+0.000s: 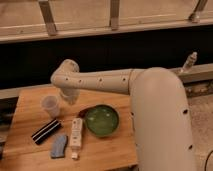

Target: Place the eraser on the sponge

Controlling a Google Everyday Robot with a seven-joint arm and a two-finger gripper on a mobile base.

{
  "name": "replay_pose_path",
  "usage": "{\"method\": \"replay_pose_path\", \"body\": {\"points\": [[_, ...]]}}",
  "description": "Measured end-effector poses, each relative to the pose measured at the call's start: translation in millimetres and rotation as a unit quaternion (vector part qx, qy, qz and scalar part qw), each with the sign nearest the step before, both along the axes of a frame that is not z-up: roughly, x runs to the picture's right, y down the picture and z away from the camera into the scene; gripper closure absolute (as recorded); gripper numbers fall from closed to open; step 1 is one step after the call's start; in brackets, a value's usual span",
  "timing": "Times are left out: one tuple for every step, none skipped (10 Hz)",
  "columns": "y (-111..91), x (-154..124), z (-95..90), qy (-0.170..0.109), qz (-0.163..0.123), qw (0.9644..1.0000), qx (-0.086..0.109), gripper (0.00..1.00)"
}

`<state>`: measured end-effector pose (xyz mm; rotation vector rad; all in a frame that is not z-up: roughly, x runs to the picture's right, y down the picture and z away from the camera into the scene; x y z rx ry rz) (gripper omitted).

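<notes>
eraser (46, 131) laid slantwise on the wooden table (107, 151) near its left edge, sponge (59, 146) set just beside it toward the front edge, white remote-like device (76, 134) placed between sponge and green bowl (101, 120), clear cup (50, 105) stood behind the eraser, gripper (69, 96) held well above the table to the right of the cup, its grip state cannot be told

I've got the arm (107, 80) stretched across the view, from the big white shoulder segment (160, 120) at right out toward the left, roughly level, with small dark holes along it. It bends at a rounded joint (65, 74) at the far left end (highest point of the reach). The gripper (69, 96) hangs straight below that joint, pointing down, left of centre.
</notes>
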<state>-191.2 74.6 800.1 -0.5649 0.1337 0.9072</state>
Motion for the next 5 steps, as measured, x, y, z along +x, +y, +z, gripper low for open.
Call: {"method": "replay_pose_path", "body": {"points": [[0.0, 0.0, 0.0, 0.000, 0.000, 1.0000, 0.000, 0.96], [-0.1, 0.0, 0.0, 0.000, 0.000, 1.0000, 0.000, 0.96], [-0.1, 0.0, 0.0, 0.000, 0.000, 1.0000, 0.000, 0.96], [0.0, 0.0, 0.0, 0.000, 0.000, 1.0000, 0.000, 0.96], [-0.1, 0.0, 0.0, 0.000, 0.000, 1.0000, 0.000, 0.96]]}}
